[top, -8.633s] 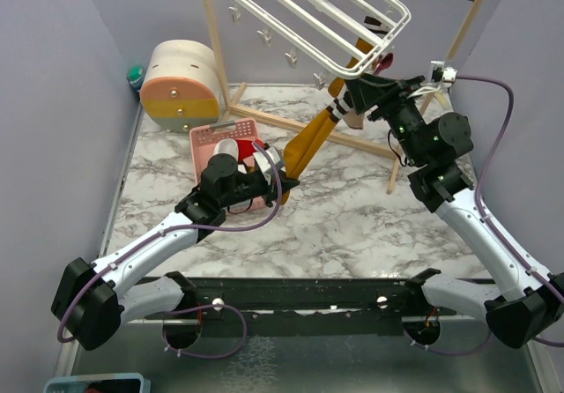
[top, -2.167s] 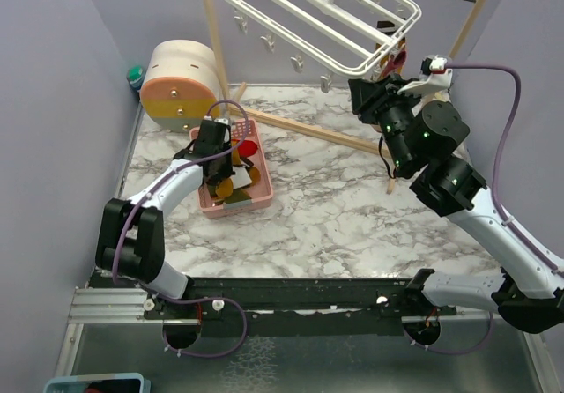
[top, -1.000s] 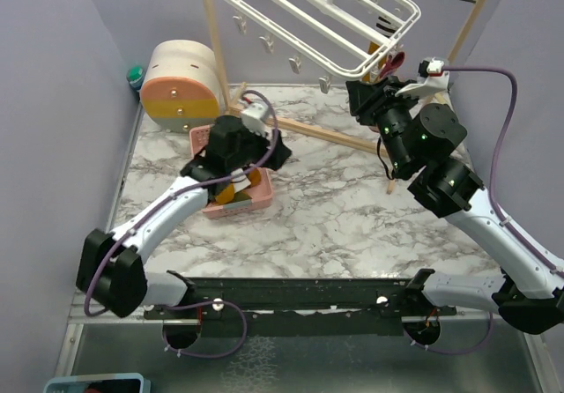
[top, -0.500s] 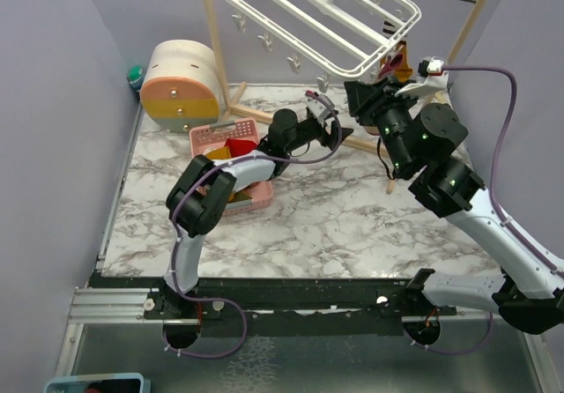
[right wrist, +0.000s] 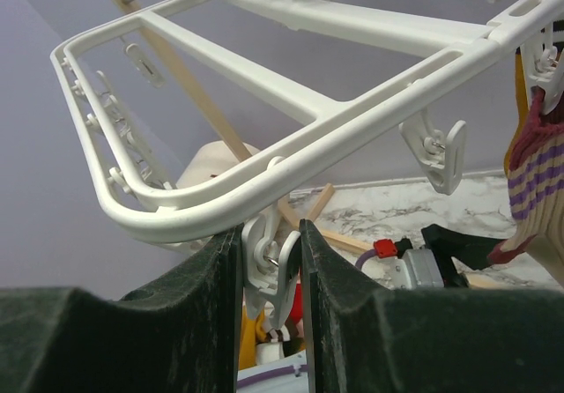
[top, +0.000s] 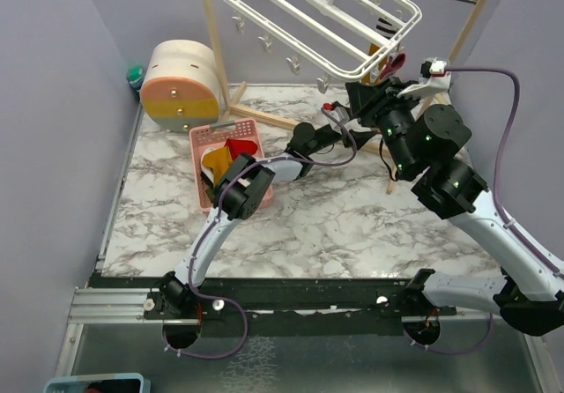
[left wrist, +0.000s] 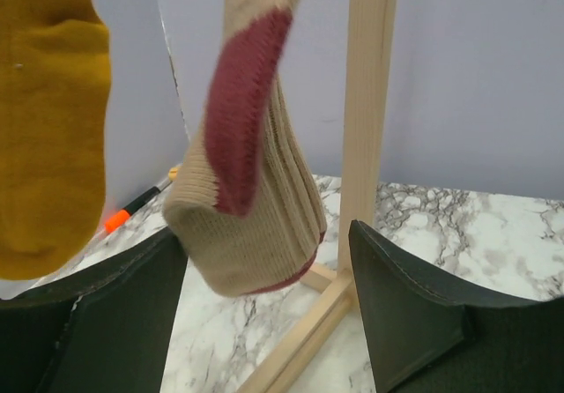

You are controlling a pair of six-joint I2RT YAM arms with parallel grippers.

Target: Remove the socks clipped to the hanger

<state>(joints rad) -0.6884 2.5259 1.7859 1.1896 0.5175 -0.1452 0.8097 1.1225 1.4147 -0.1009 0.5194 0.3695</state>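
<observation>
The white hanger hangs tilted from the wooden rack, and its frame fills the right wrist view. My right gripper is shut on one of its white clips at the near corner. A striped sock dangles from another clip on the right. My left gripper is open around the toe of a beige sock with a red heel, not touching it. A mustard sock hangs to its left. From above, the left gripper sits under the hanger's right end, where the socks hang.
A pink basket holds a mustard sock and a red one. A wooden rack post stands just behind the beige sock, its base bar crossing the table. A round beige and orange drawer box sits far left.
My left arm has swung from the pink basket to the right, reaching under the hanger's right end with open fingers. The right gripper has closed on its clip.
</observation>
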